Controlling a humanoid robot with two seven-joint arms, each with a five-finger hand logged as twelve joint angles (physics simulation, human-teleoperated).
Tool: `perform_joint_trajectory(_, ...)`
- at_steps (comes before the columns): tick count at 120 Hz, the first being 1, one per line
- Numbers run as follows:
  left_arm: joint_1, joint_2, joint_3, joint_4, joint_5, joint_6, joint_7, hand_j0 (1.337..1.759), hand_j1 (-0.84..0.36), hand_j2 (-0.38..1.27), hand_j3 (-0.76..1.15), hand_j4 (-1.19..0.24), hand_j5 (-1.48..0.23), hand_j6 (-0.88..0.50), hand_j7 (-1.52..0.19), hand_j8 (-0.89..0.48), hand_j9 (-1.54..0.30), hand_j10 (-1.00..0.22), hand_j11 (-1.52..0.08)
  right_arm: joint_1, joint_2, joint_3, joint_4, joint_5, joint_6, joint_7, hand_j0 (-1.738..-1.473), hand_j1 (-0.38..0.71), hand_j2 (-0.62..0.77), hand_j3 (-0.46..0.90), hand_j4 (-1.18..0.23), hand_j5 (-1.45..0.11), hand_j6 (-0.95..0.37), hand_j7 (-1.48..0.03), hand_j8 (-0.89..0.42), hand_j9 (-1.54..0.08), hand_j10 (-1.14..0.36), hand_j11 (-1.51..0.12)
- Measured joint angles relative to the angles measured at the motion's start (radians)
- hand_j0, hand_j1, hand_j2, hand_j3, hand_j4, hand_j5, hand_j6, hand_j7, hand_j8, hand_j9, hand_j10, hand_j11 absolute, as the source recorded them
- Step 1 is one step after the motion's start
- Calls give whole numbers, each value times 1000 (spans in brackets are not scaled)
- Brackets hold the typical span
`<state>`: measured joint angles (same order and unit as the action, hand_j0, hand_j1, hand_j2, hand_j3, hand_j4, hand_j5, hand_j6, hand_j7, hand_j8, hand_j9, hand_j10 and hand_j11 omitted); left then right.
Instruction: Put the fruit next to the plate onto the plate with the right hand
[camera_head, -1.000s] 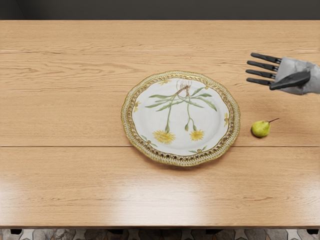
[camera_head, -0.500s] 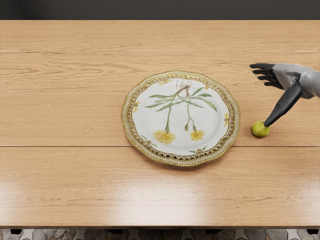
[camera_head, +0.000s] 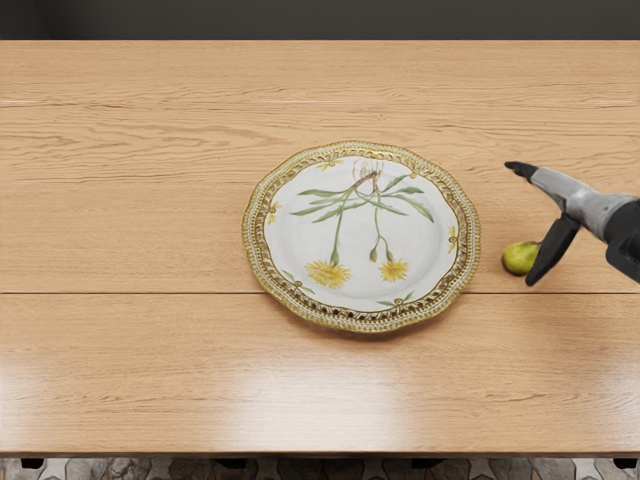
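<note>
Pear (camera_head: 518, 257) is on the table (camera_head: 150, 350) toward the right edge, just beside the plate's (camera_head: 360, 320) right rim and not on it. The plate sits mid-table and shows just its painted yellow flowers. Right hand (camera_head: 578, 206) comes in from the right edge with its fingers (camera_head: 527, 172) held close together. The thumb hangs down right next to the pear's right side - can't tell if it's touching.

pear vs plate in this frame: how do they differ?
Size: the pear is far smaller than the plate. Colour: the pear is plain yellow-green; the plate is white with painted flowers and a gold rim. Shape: the pear is rounded; the plate is flat and wide. Shared: both rest on the table, apart.
</note>
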<state>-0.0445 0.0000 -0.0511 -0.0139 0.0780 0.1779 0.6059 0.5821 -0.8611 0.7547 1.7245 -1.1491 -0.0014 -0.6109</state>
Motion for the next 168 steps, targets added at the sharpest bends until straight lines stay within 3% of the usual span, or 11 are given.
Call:
perform_joint_trajectory(46, 0, 0, 0, 0, 0, 0, 0, 1658, 349, 1, 0, -2, 0, -3, 0, -3, 0, -2, 0, -36, 103, -38, -57, -129, -90, 0, -1658, -345, 2, 0, -7, -5, -9, -5, -8, -5, -7, -5)
perform_joint_trajectory(90, 0, 0, 0, 0, 0, 0, 0, 1658, 349, 1, 0, -2, 0, -3, 0, -3, 0, -2, 0, -69, 131, -45, -90, -195, -177, 0, -1658, -189, -24, 0, -139, -176, -141, -175, -139, -176, -138, -176)
perform_joint_trajectory(140, 0, 0, 0, 0, 0, 0, 0, 1658, 349, 1, 0, -2, 0, -3, 0, -3, 0, -2, 0, -117, 161, -46, -119, -232, -223, 0, -1658, -146, -31, 0, -175, -223, -177, -223, -176, -223, -174, -223)
perform_joint_trajectory(168, 0, 0, 0, 0, 0, 0, 0, 1658, 349, 1, 0, -2, 0, -3, 0, -3, 0, -2, 0, -118, 163, -46, -123, -231, -220, 0, -1658, -28, -51, 0, -273, -351, -275, -350, -273, -350, -272, -350)
